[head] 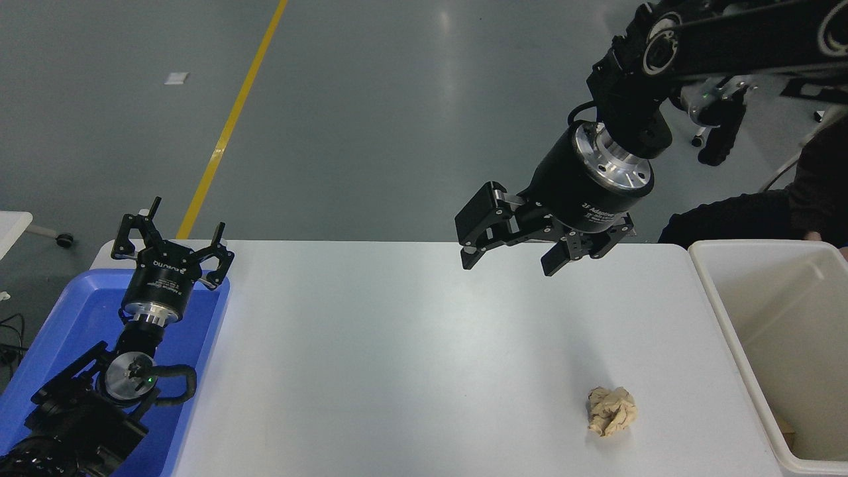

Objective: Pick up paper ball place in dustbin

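Observation:
The tan crumpled paper ball (612, 411) lies on the white table (397, 344) near its front right. The cream dustbin (729, 318) stands at the table's right edge, to the right of the ball. My right gripper (510, 260) hangs open and empty high over the table's far side, well above and behind the ball, its jaws pointing down and left. My left gripper (173, 240) is open and empty, parked at the lower left above the blue tray.
A shallow blue plastic tray (73, 311) sits at the table's left end under the left arm. A person's dark sleeve (742, 218) shows at the right beyond the bin. Grey floor with a yellow line lies beyond the table.

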You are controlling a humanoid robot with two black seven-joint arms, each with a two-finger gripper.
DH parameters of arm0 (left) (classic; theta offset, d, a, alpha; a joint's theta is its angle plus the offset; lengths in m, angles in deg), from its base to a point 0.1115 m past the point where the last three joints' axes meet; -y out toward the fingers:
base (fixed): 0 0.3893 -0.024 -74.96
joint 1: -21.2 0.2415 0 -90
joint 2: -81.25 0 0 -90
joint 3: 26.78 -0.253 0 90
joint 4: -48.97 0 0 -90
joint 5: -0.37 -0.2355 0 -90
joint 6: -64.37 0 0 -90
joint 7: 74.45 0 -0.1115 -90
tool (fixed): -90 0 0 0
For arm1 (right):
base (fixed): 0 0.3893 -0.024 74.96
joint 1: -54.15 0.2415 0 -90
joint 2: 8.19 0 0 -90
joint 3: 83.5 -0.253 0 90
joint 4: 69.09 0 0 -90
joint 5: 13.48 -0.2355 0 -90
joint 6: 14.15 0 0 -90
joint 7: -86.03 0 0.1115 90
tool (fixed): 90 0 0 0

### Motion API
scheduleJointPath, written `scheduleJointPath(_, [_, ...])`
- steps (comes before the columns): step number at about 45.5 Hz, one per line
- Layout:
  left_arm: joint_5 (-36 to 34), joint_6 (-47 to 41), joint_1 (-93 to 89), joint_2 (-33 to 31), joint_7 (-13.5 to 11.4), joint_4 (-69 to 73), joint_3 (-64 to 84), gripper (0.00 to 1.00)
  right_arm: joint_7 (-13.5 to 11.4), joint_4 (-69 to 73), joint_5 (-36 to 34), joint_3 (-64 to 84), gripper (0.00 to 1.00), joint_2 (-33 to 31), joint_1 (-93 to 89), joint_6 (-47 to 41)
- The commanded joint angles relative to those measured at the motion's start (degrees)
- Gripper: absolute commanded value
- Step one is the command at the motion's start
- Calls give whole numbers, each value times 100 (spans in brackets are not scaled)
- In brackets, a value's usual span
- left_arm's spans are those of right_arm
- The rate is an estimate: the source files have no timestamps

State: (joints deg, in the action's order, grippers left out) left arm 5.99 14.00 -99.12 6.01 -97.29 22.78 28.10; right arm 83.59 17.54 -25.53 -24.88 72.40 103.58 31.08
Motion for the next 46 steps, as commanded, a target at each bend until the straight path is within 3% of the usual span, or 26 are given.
scheduleJointPath(1, [9,0,-8,0,-1,0,40,100,-29,55,-88,97,100,0,93,-23])
scheduleJointPath(20, [9,0,0,0,-1,-9,23,100,7,-59,377,220,100,-140,-627,557])
scheduleJointPath(30, [9,0,-8,0,-1,0,31,100,15,-173,1001,203,100,-851,-1470,918])
scheduleJointPath(46, [9,0,-9,0,-1,0,23,100,50,-436,2908,-394,100,-2311,-3447,1252])
